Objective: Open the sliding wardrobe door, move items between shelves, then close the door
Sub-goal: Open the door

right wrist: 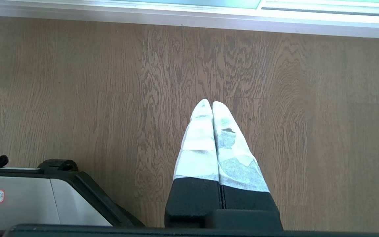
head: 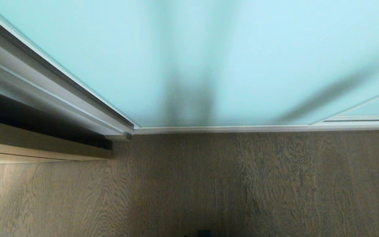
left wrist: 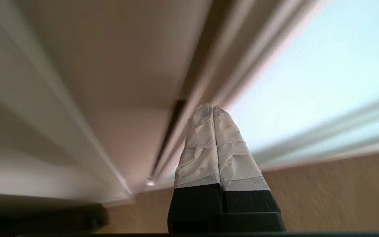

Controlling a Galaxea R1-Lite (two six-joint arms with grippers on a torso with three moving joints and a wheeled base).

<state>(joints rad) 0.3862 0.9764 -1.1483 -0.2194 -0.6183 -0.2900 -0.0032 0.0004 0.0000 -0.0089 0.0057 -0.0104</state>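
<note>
Across the upper frame of the head view: the sliding wardrobe door [head: 242, 59], frosted pale blue-green, its bottom rail meeting the floor [head: 209, 184].
Upper left, head view: the door's vertical frame edge [head: 77, 85] beside a dark gap.
Left end effector [left wrist: 213, 110]: fingers pressed together, holding nothing, tips close to the door's frame edge; contact unclear.
Right end effector [right wrist: 209, 104]: fingers together, empty, hanging over the floor, well apart from the door.
Lower left, right wrist view: robot base [right wrist: 28, 194].
</note>
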